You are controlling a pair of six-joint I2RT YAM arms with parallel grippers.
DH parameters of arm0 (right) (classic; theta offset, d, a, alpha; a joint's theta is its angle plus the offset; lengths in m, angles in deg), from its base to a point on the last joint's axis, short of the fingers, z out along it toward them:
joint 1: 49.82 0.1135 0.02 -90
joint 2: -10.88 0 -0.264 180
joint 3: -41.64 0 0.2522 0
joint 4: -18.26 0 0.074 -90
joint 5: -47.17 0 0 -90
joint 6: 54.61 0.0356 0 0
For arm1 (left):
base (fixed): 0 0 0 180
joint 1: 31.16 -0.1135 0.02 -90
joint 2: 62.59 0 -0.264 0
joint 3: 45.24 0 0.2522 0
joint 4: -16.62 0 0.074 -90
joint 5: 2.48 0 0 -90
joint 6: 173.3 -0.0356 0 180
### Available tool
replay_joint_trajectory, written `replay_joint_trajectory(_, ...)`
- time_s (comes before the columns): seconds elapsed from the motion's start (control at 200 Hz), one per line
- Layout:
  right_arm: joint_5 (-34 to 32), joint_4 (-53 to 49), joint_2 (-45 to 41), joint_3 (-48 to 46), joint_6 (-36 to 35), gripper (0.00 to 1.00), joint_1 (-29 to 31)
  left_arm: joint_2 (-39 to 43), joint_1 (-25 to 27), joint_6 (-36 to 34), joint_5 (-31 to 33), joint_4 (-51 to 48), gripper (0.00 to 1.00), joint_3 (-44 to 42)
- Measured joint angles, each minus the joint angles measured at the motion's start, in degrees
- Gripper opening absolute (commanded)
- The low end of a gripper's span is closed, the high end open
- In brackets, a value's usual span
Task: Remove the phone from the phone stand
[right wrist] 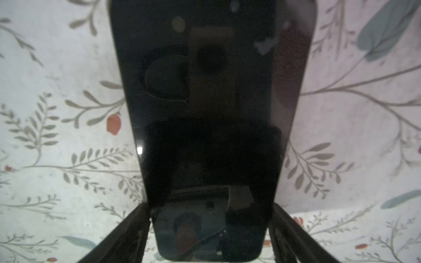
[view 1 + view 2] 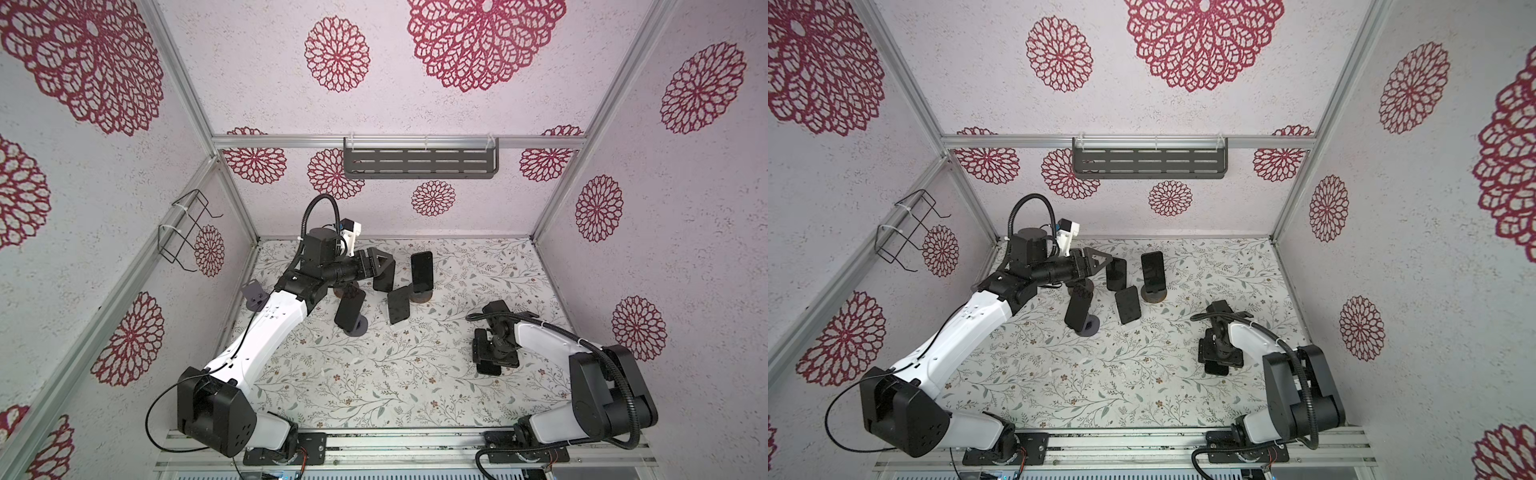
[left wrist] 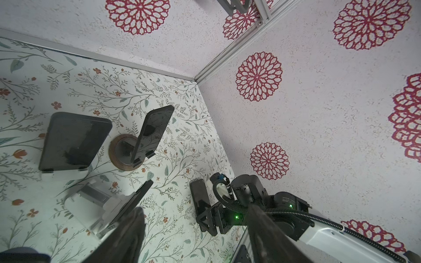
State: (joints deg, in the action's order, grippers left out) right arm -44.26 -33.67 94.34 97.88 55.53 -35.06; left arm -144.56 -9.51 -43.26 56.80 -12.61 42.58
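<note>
1. Covering the enclosure floor, the desk (image 2: pixel 374 395) carries everything. The left arm (image 2: pixel 266 332) is stretched to the rear cluster of stands. The right arm (image 2: pixel 540 336) is folded down over open desk, well apart from that cluster.
2. Four phones are propped tilted on stands, presumably for viewing: the rear phone (image 2: pixel 384 278), one on a round wooden stand (image 2: pixel 419 297), one on a white stand (image 2: pixel 401 324) and one on a grey stand (image 2: pixel 356 328).
3. The flat phone (image 1: pixel 205 91) lies glossy face up on the desk, off every stand. It is judged to be the removed one, laid where no stand can be knocked.
4. At the right gripper (image 1: pixel 210 207), the jaws straddle one end of the flat phone, with a finger close against each long edge. Whether the phone is pressed or just cleared cannot be told.
5. At the left gripper (image 2: pixel 381 266), the jaws are held wide with nothing between them, high above the desk.
6. In both top views the right jaws are hidden beneath the wrist, so the straddle is shown only by the right wrist view. The rear phone's clear stand (image 3: pixel 91 205) is shown only by the left wrist view.
</note>
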Motion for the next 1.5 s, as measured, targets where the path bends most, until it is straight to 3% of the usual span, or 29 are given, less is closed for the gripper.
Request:
replay_joint_trajectory(0.355,-0.17,-7.17,-0.46,8.46,-0.63,0.86,0.0,2.03,-2.47,-5.16,1.95,-6.38,0.76,0.04)
replay_joint_trajectory(0.545,3.48,-8.22,-3.06,14.01,-0.39,0.87,0.0,2.58,-5.55,-8.44,5.14,-11.54,0.76,1.05)
replay_joint_trajectory(0.6,4.61,-8.2,-3.85,16.06,0.02,0.87,0.0,2.58,-6.27,-9.79,7.67,-13.2,0.8,1.51)
replay_joint_trajectory(0.721,6.47,-7.87,-5.4,20.13,1.05,0.87,0.02,2.45,-6.99,-12.79,15.45,-16.09,0.98,2.21)
replay_joint_trajectory(0.781,7.37,-7.48,-6.19,21.42,1.99,0.87,0.04,1.84,-7.15,-14.16,19.69,-16.55,0.98,2.54)
replay_joint_trajectory(1.011,10.75,-6.23,-8.55,22.43,4.55,0.88,0.13,-5.97,-7.69,-18.23,28.39,-12.26,0.97,3.08)
replay_joint_trajectory(1.236,11.3,-5.25,-11.39,20.9,3.87,0.88,0.13,-16.02,-9.51,-21.0,28.96,-8.26,0.97,6.21)
replay_joint_trajectory(1.501,11.78,-3.39,-11.89,17.86,3.69,0.89,0.11,-20.85,-9.9,-23.28,31.87,-6.05,0.97,9.84)
